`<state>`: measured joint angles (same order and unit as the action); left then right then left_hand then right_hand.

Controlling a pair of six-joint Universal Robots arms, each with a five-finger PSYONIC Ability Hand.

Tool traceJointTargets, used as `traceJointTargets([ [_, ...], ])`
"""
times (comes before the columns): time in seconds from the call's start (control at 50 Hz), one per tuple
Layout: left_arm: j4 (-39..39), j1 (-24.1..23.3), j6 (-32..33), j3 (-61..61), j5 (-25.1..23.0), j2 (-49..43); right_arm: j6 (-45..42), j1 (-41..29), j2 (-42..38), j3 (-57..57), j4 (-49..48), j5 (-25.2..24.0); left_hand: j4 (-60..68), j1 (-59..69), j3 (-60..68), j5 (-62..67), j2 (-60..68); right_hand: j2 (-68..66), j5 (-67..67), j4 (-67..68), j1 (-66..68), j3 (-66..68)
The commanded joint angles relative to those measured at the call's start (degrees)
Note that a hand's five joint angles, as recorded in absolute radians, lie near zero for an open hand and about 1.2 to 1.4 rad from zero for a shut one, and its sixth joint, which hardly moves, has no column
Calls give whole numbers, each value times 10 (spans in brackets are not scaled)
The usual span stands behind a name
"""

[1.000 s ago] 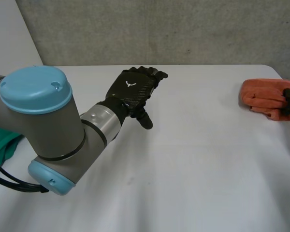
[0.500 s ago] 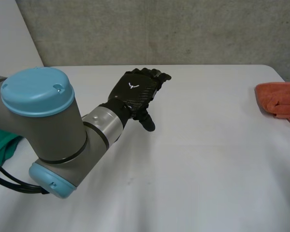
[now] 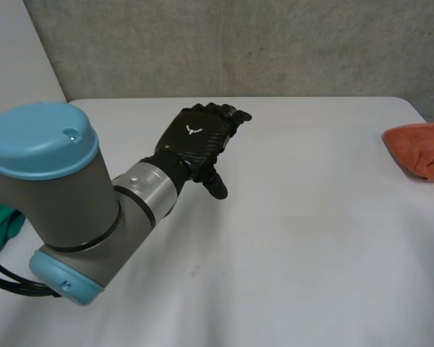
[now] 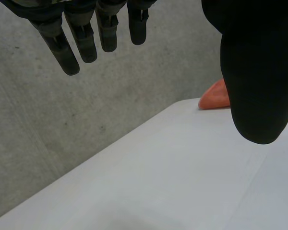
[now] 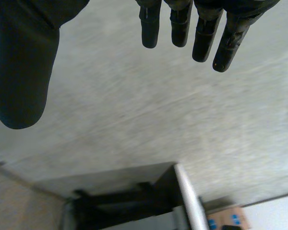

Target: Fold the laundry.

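Orange cloth (image 3: 422, 148) lies at the far right edge of the white desk (image 3: 311, 238), well apart from the left robot hand (image 3: 197, 141), which hovers over the desk with fingers straight and empty. The right robot hand (image 5: 20, 67) is likewise spread open, facing a concrete wall (image 5: 134, 110). A green cloth (image 3: 1, 223) lies beside the left arm (image 3: 58, 188).

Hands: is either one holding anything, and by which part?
Nothing is held. The left hand is open over the table; the right hand is open too. The orange cloth lies apart, untouched.
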<state>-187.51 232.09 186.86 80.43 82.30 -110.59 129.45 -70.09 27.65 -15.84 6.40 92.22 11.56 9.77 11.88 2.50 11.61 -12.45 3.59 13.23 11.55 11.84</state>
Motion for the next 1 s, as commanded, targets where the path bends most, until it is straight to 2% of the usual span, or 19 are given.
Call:
traceJointTargets([
  [0.02,-1,16,0,13,1,27,131,-65,116,-51,-1,-9,-16,2,-19,-25,-16,24,-36,-32,-15,-18],
  [0.06,-1,19,0,17,1,34,170,-90,149,-80,5,-19,-16,2,-19,-25,-16,24,-36,-32,-15,-18],
  [0.14,-2,26,0,24,1,50,255,-141,230,-190,6,-75,-16,2,-19,-25,-16,24,-36,-32,-15,-18],
  [0.22,-2,45,1,36,13,73,336,-201,321,-344,-5,-170,-16,2,-19,-25,-16,24,-36,-32,-15,-18],
  [0.32,0,81,5,44,43,93,368,-290,378,-465,-26,-232,-16,2,-19,-25,-16,24,-36,-32,-15,-18],
  [0.44,25,136,17,47,66,107,367,-383,395,-574,-31,-236,-16,2,-19,-25,-16,24,-36,-32,-15,-18],
  [0.5,58,179,55,48,72,109,365,-421,394,-610,-31,-235,-16,2,-19,-25,-16,24,-36,-32,-15,-18],
  [0.58,73,239,135,53,77,100,364,-456,386,-649,-36,-235,-16,2,-19,-25,-16,24,-36,-32,-15,-18],
  [0.72,61,317,280,57,118,35,346,-467,370,-689,-56,-234,-16,2,-19,-25,-16,24,-36,-32,-15,-18],
  [0.86,10,354,379,49,141,-44,331,-472,365,-706,-57,-235,-16,2,-19,-25,-16,24,-36,-32,-15,-18],
  [1.0,-42,372,481,39,206,-115,331,-473,368,-720,-57,-235,-16,2,-19,-25,-16,24,-36,-32,-15,-18],
])
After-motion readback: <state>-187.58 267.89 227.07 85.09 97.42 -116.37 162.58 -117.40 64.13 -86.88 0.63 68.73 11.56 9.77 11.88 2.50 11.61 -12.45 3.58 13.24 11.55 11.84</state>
